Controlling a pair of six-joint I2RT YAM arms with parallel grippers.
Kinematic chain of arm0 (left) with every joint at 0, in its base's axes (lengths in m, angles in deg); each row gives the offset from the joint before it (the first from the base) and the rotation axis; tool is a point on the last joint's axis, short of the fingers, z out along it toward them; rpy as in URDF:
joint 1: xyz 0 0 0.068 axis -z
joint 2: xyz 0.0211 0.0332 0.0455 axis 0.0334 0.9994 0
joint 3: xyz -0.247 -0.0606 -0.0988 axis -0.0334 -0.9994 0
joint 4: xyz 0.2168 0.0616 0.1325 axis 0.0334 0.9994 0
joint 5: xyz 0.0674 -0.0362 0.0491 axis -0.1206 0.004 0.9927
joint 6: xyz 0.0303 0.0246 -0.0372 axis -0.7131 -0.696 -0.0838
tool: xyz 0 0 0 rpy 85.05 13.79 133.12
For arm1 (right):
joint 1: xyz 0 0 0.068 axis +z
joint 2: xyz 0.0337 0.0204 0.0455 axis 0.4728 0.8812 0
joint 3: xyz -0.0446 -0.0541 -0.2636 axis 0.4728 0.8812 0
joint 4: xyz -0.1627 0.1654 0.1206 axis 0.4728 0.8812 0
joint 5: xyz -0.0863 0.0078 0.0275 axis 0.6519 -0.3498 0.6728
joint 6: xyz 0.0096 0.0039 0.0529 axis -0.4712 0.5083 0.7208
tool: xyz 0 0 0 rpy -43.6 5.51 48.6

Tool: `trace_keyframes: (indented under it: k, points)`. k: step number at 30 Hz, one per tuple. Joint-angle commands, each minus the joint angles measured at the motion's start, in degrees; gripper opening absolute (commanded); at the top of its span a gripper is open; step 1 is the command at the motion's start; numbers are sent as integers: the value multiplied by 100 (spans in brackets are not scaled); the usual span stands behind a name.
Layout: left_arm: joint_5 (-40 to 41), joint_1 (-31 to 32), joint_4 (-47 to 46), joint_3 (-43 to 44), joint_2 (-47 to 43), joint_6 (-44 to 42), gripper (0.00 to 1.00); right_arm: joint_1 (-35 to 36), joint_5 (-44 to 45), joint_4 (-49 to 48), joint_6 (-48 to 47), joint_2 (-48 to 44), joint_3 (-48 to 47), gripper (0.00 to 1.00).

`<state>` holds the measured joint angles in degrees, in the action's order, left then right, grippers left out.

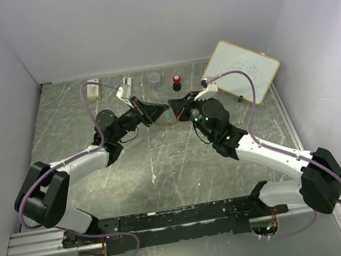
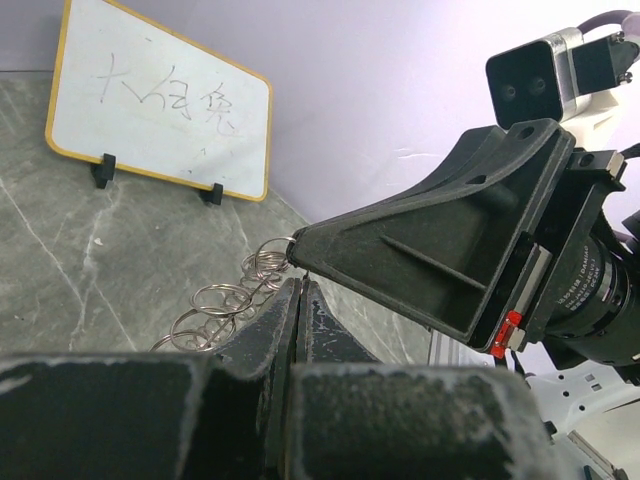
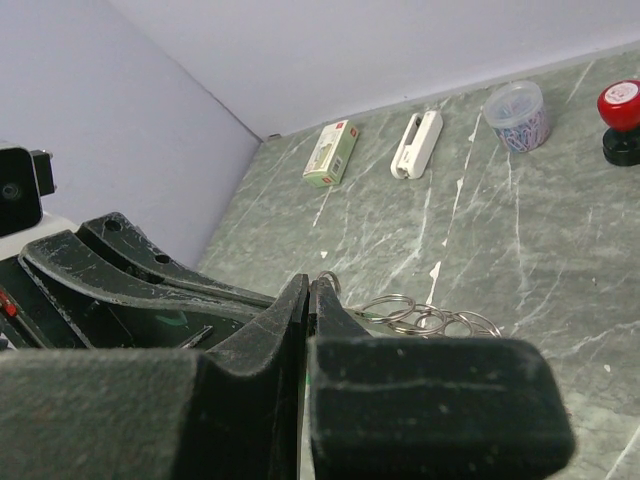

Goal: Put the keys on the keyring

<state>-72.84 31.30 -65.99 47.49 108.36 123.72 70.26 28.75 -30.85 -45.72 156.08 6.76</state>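
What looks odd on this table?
Nothing is spilled or broken. The white board with a yellow frame stands askew in the far right corner, and linked silver wire rings are strung out in a loose chain in the middle.

Top view high, far; 2 wrist views close, share keyring (image 2: pixel 240 295).

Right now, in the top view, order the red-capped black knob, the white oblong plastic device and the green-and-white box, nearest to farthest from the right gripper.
From the right gripper:
1. Red-capped black knob, just beyond it.
2. White oblong plastic device, back left.
3. Green-and-white box, farthest left.
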Motion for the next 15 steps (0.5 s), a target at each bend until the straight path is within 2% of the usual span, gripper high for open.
trace_keyframes:
  k: [1, 15]
  points:
    - [133, -22, -204, 167, 80, 115, 7, -21, -63, -388, -37, -207, 12, 0]
    - [53, -157, -143, 199, 71, 182, 7, -16, -115, -401, -86, -268, 40, 0]
